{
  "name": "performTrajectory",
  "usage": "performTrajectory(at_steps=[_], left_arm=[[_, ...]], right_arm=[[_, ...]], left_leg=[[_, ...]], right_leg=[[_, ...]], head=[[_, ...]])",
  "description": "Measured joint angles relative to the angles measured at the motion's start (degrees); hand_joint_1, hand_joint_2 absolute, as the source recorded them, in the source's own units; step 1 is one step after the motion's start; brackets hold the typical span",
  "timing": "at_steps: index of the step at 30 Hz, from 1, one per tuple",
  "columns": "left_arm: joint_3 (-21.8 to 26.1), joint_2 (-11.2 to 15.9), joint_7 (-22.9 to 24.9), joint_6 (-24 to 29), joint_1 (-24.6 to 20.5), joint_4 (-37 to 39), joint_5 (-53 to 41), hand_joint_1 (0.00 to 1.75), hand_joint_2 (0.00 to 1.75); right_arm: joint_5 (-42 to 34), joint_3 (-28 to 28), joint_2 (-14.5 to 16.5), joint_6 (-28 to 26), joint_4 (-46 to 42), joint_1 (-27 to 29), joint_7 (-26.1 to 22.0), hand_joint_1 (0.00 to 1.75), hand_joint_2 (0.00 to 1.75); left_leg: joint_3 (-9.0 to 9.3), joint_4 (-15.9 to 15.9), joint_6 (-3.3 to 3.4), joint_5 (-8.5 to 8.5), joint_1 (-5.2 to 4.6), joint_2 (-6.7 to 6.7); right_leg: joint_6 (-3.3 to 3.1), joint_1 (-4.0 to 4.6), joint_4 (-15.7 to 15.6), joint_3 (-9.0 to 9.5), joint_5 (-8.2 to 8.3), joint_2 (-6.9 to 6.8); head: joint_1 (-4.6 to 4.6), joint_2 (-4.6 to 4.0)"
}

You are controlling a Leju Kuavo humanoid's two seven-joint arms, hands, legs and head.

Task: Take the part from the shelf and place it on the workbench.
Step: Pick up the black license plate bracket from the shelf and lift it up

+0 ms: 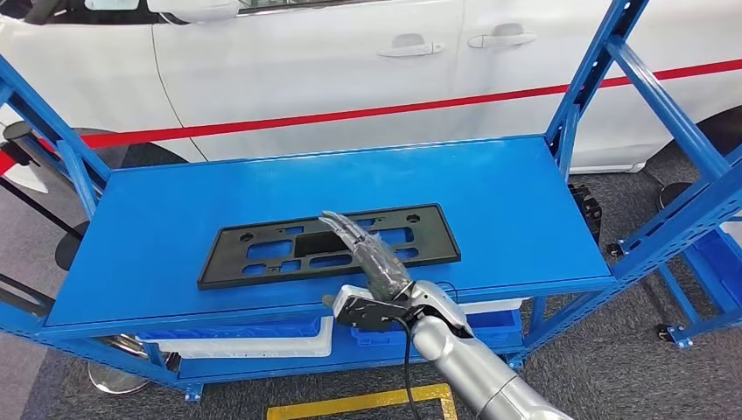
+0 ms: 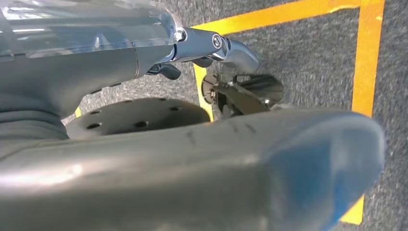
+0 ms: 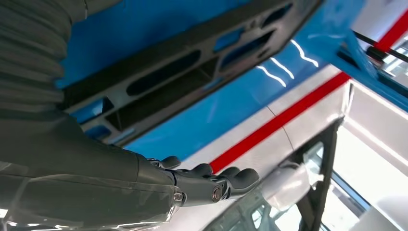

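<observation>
Reaching over the shelf (image 1: 131,236), the right hand (image 1: 372,258) hovers above the part (image 1: 262,254), fingers (image 1: 346,229) straight, close together and holding nothing. The part lies flat near the shelf's 6 o'clock edge. The left hand (image 2: 192,163) hangs over the floor; whether its fingers are apart, I cannot tell. Risk: the thin, flat part may slide away or tip off that edge under a one-sided grasp.

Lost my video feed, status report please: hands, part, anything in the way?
Right robot hand open, fingers extended over black part, no grip. Part flat on blue shelf. Left robot hand hangs over floor, state unclear. Nothing blocking.
</observation>
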Motion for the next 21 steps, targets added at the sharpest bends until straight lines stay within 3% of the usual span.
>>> performTrajectory(at_steps=[1,3,5,9,11,13,14,15,16,17,19,21], left_arm=[[-0.05,0.00,-0.02,-0.10,0.00,0.00,0.00,0.00,0.00],[-0.10,0.00,-0.11,-0.26,-0.07,0.00,0.01,0.00,0.00],[-0.11,-0.01,-0.17,-0.34,-0.20,0.00,0.04,0.00,0.00],[-0.16,-0.09,-0.17,-0.33,-0.08,0.01,0.30,0.00,0.00],[-0.16,-0.13,-0.19,-0.27,-0.12,0.02,0.42,0.00,0.00],[-0.16,-0.15,-0.24,-0.31,-0.12,0.02,0.49,0.00,0.00],[-0.16,-0.17,-0.29,-0.35,-0.07,0.02,0.50,0.00,0.00],[-0.16,-0.17,-0.36,-0.42,-0.03,0.02,0.50,0.00,0.00],[-0.16,-0.17,-0.44,-0.49,-0.01,0.02,0.51,0.00,0.00],[-0.16,-0.17,-0.54,-0.59,-0.01,0.02,0.51,0.00,0.00],[-0.16,-0.17,-0.82,-0.92,-0.04,0.02,0.53,0.00,0.00],[-0.16,-0.18,-1.08,-1.19,-0.01,0.02,0.56,0.00,0.00]], right_arm=[[0.81,0.35,0.33,-0.38,1.07,-0.31,0.14,0.00,1.75],[2.61,1.10,0.96,-1.74,3.12,-1.17,0.13,0.00,1.75],[4.43,1.83,1.43,-4.02,5.04,-2.08,0.02,0.00,1.75],[8.76,3.27,2.39,-10.65,7.73,-3.34,0.52,0.00,1.75],[11.10,4.14,2.58,-13.54,8.10,-3.92,1.46,0.00,1.75],[13.17,5.04,2.62,-15.47,8.37,-4.12,2.44,0.00,1.75],[14.34,5.47,2.61,-16.50,8.48,-4.05,2.96,0.00,1.75],[15.62,5.91,2.58,-17.67,8.57,-4.00,3.49,0.00,1.75],[16.86,6.31,2.56,-18.91,8.59,-3.99,3.93,0.00,1.75],[18.09,6.70,2.55,-20.18,8.55,-4.00,4.25,0.00,1.75],[20.38,7.47,2.50,-22.54,8.41,-4.01,4.48,0.00,1.75],[22.10,8.17,2.44,-24.33,8.29,-3.76,4.49,0.00,1.75]], left_leg=[[1.02,-2.31,0.15,1.75,-0.01,0.00],[4.67,-10.09,0.78,5.51,-0.14,0.03],[6.80,-14.80,1.36,6.79,-0.42,0.03],[7.21,-16.05,2.34,7.15,-0.31,0.02],[7.48,-16.55,2.88,7.47,-0.08,0.11],[7.41,-16.55,3.06,7.50,-0.13,0.13],[7.39,-16.51,3.06,7.49,-0.13,0.11],[7.39,-16.46,3.04,7.46,-0.13,0.08],[7.43,-16.39,2.96,7.40,-0.12,0.04],[7.51,-16.29,2.84,7.29,-0.12,-0.01],[7.50,-15.97,2.43,6.99,-0.29,-0.09],[7.36,-15.81,1.88,6.81,-0.44,-0.09]], right_leg=[[-0.01,0.07,0.05,0.06,-0.04,0.04],[0.12,0.26,0.14,0.17,-0.14,0.13],[0.50,0.40,0.19,0.04,-0.14,0.16],[1.70,0.33,0.66,-0.19,-0.56,0.14],[2.21,0.21,5.08,-2.12,-3.31,0.16],[2.52,0.05,12.59,-5.75,-6.71,0.16],[2.63,-0.03,15.12,-7.07,-7.29,0.15],[2.69,-0.12,15.77,-7.52,-6.81,0.15],[2.67,-0.21,13.89,-6.70,-5.17,0.14],[2.57,-0.29,10.23,-4.96,-2.96,0.14],[2.18,-0.20,2.85,-1.38,-0.12,0.17],[1.76,0.04,0.31,-0.31,0.11,0.27]], head=[[-0.01,0.00],[0.01,-0.01],[0.03,-0.01],[0.08,0.01],[0.15,0.01],[0.20,0.01],[0.21,0.01],[0.21,0.01],[0.21,0.01],[0.21,0.01],[0.20,0.01],[0.16,0.01]])
